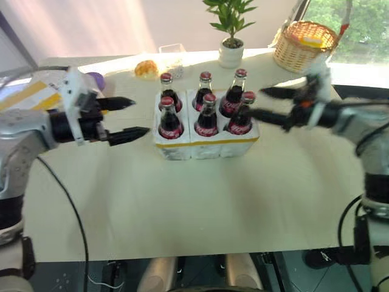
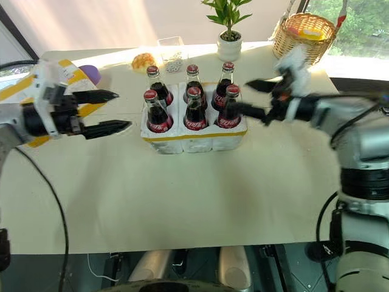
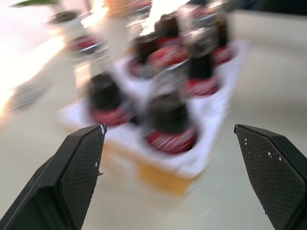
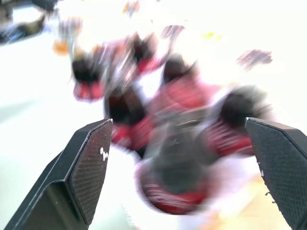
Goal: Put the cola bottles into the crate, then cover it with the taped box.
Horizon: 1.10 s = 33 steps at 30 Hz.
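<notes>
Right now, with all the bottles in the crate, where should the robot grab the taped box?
By its right edge, with the open left gripper alone. The taped box lies at the table's left edge behind the left gripper, so the right gripper likely need not help.

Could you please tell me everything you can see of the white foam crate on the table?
The crate is a low white foam block with a yellow tape band along its top edge, sitting flat on the cream table. All six holes are filled: six cola bottles stand upright in two rows of three. Neither set of fingers touches it.
</notes>
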Each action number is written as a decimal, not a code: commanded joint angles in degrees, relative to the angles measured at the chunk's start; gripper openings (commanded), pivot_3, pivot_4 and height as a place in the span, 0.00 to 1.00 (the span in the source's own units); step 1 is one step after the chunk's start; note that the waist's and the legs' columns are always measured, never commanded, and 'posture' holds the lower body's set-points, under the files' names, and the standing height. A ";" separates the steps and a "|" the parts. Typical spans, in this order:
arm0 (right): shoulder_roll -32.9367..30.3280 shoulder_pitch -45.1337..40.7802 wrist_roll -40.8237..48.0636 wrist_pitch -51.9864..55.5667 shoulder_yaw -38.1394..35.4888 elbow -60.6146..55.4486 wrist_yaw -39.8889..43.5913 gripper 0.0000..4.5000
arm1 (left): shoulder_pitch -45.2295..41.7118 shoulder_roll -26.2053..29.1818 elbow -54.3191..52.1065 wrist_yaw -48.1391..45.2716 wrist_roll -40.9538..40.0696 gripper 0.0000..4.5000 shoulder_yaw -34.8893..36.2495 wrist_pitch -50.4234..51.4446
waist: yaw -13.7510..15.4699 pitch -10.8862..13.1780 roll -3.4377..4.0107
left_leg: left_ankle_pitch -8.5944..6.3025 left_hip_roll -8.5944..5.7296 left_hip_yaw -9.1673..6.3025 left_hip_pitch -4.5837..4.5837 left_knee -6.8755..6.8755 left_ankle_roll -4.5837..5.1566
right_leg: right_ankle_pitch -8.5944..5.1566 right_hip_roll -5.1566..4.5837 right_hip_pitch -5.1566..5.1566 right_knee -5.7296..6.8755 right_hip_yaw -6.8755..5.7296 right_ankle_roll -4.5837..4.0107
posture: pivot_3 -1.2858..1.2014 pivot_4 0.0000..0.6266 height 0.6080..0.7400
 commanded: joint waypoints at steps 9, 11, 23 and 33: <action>-7.46 8.03 7.98 1.41 -4.91 -8.54 11.29 0.99 | 32.79 12.16 10.25 8.91 34.31 1.00 17.79 -24.99 | 0.11 -0.01 0.04 | 0.02 0.05 0.33 0.02 -0.37 -0.01 | -0.01 -0.11 -0.25 -0.07 0.31 -0.02 | 0.52 0.24 1.00; -8.33 10.34 10.44 1.83 -5.72 -10.85 13.77 0.99 | 34.11 12.70 18.06 15.48 40.37 1.00 14.68 -29.94 | 0.47 -0.02 0.01 | 0.01 0.07 0.33 0.02 -0.34 -0.02 | 0.00 -0.13 -0.23 -0.07 0.35 -0.02 | 0.52 0.24 1.00; -9.03 8.31 10.88 1.50 -6.48 -8.87 10.31 0.99 | 4.15 10.16 62.85 37.42 59.80 1.00 -12.81 -53.86 | 2.26 -0.12 -0.20 | 0.01 0.05 0.44 -0.02 -0.26 -0.04 | 0.05 -0.09 -0.34 0.03 0.27 -0.01 | 0.52 0.24 1.00; -11.74 8.89 11.88 2.97 -9.62 -8.59 7.73 0.99 | -11.11 6.23 82.71 46.02 64.95 1.00 -23.21 -58.10 | 1.26 -0.18 -0.46 | 0.00 0.03 0.61 -0.03 -0.23 0.02 | 0.05 -0.08 -0.42 0.14 0.41 0.01 | 0.52 0.24 1.00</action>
